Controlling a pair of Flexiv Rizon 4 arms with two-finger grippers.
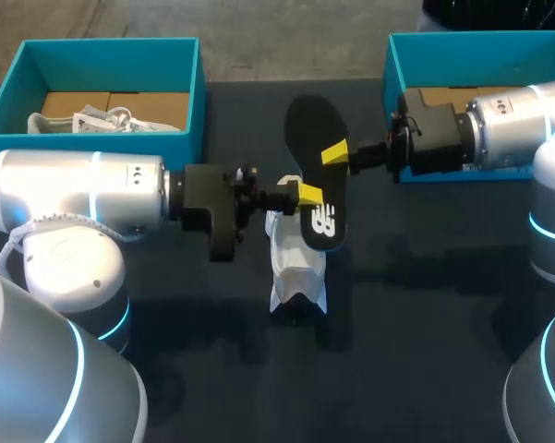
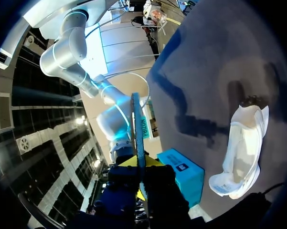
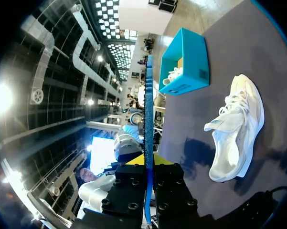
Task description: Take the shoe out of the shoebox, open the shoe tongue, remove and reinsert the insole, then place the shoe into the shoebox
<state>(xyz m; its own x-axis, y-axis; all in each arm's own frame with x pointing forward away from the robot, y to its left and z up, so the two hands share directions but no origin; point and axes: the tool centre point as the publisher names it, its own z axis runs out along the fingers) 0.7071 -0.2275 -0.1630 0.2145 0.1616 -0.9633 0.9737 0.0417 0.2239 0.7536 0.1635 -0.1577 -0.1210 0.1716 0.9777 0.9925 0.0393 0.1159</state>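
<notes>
We are at the insole step: our left gripper (image 1: 307, 194) and right gripper (image 1: 335, 153) both pinch the black insole (image 1: 316, 175), holding it in the air over the white shoe (image 1: 295, 263). Next, we judge, its toe end must be fed into the shoe's opening. The shoe rests on the dark table (image 1: 425, 305), between two teal shoeboxes (image 1: 111, 55) further back.
</notes>
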